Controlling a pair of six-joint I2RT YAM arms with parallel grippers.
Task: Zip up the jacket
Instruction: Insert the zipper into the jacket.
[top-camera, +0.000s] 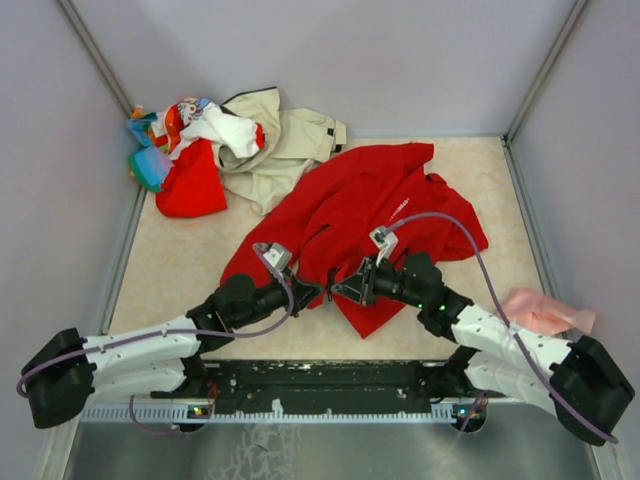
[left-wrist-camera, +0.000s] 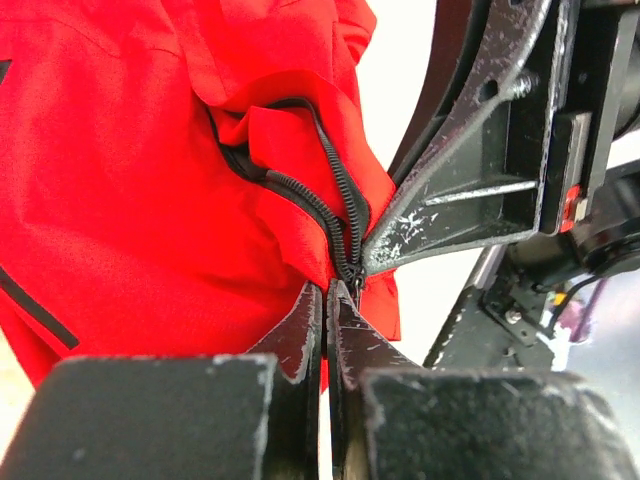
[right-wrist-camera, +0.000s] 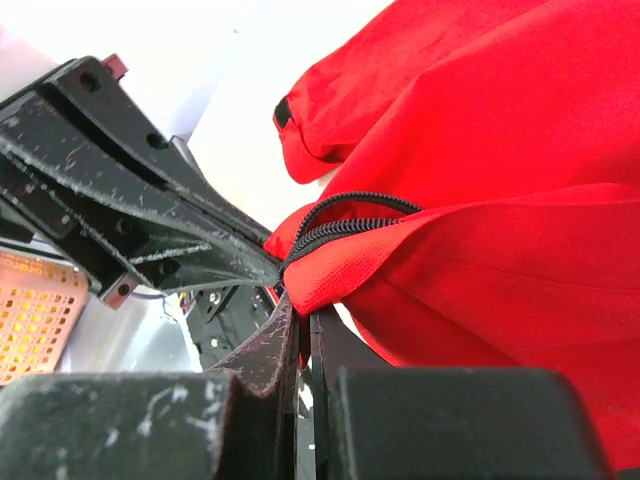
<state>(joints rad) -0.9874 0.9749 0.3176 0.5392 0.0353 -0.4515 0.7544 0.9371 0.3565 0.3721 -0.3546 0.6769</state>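
Observation:
The red jacket (top-camera: 375, 205) lies crumpled mid-table, with its white logo (top-camera: 400, 207) facing up. Both grippers meet at its near hem. My left gripper (top-camera: 316, 293) is shut on the hem right at the lower end of the black zipper (left-wrist-camera: 335, 205), its fingertips (left-wrist-camera: 310, 315) just under the slider. My right gripper (top-camera: 340, 286) is shut on the red hem fabric (right-wrist-camera: 340, 270) beside the zipper teeth (right-wrist-camera: 345, 228). Each wrist view shows the other gripper's fingers touching the same spot, in the left wrist view (left-wrist-camera: 450, 205) and in the right wrist view (right-wrist-camera: 150, 215). The two zipper tracks part above the slider.
A beige jacket (top-camera: 285, 140) and a pile of mixed clothes (top-camera: 190, 150), with a small red garment (top-camera: 192, 185), lie at the back left. A pink cloth (top-camera: 545, 310) lies at the right edge. Walls enclose the table; a black rail (top-camera: 320, 380) runs along the near edge.

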